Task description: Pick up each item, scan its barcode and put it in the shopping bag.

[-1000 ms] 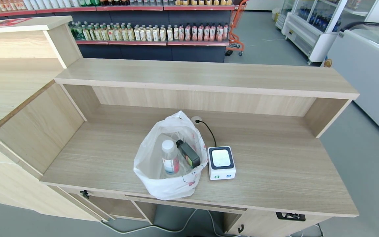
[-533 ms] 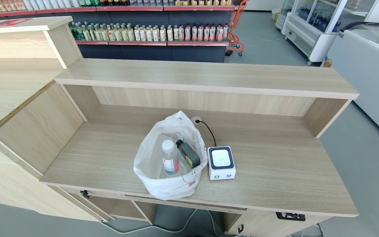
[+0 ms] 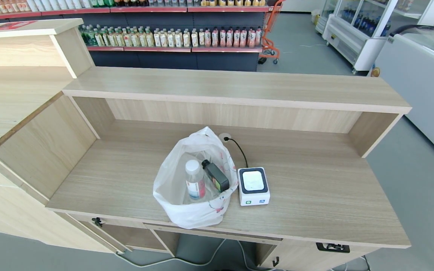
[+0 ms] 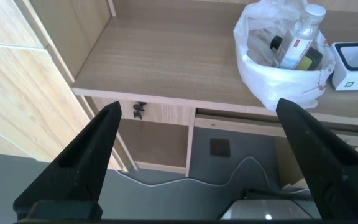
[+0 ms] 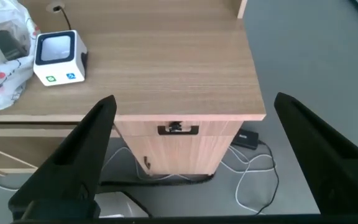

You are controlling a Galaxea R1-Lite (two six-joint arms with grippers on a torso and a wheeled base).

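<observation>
A white plastic shopping bag (image 3: 187, 214) stands open on the wooden counter (image 3: 315, 188). Inside it are a clear bottle (image 3: 195, 180) with a white cap and a dark bottle (image 3: 216, 175) leaning beside it. A white barcode scanner (image 3: 253, 185) sits right of the bag, touching it. My left gripper (image 4: 197, 162) is open and empty, above and in front of the counter's front edge, left of the bag (image 4: 272, 87). My right gripper (image 5: 194, 162) is open and empty, in front of the counter's right end, away from the scanner (image 5: 58, 56).
A raised shelf (image 3: 236, 86) runs along the counter's back, with side walls at both ends. A black cable (image 3: 239, 150) leads from the scanner to a hole in the counter. Drawer handles (image 5: 178, 129) and floor cables (image 5: 253, 168) lie under the front edge.
A dark part of my right arm at the head view's lower right corner one second ago has dropped out of that view. The bag, bottles and scanner have not moved.
</observation>
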